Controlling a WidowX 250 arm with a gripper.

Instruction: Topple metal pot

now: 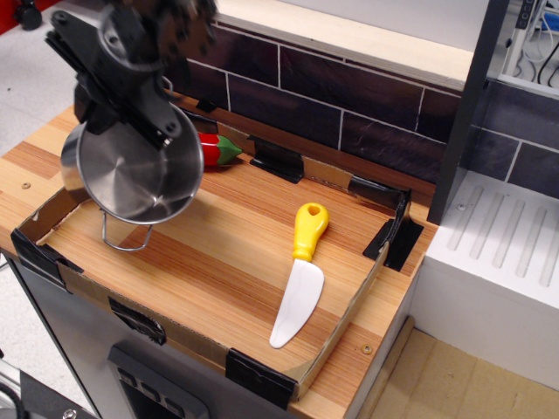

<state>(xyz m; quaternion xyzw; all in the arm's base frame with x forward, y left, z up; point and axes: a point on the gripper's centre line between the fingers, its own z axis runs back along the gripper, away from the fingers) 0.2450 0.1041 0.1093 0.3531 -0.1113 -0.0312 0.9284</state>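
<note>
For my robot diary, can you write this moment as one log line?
jaws: clamped on metal pot rim | pot: lifted, tipped, opening toward camera | knife: flat on board, untouched

A tray (262, 288) sits on a counter (31, 166) and fills the middle of the frame. At upper left the gripper (144, 122) holds the pot (133, 170) by its upper rim, tilted, its mouth facing lower right, over the tray's left end. Just right of the pot, by the tray's back wall, lies a toy vegetable (218, 148). A knife (301, 271) lies right of centre, handle towards the back. A rack (498, 236) stands at far right.
</note>
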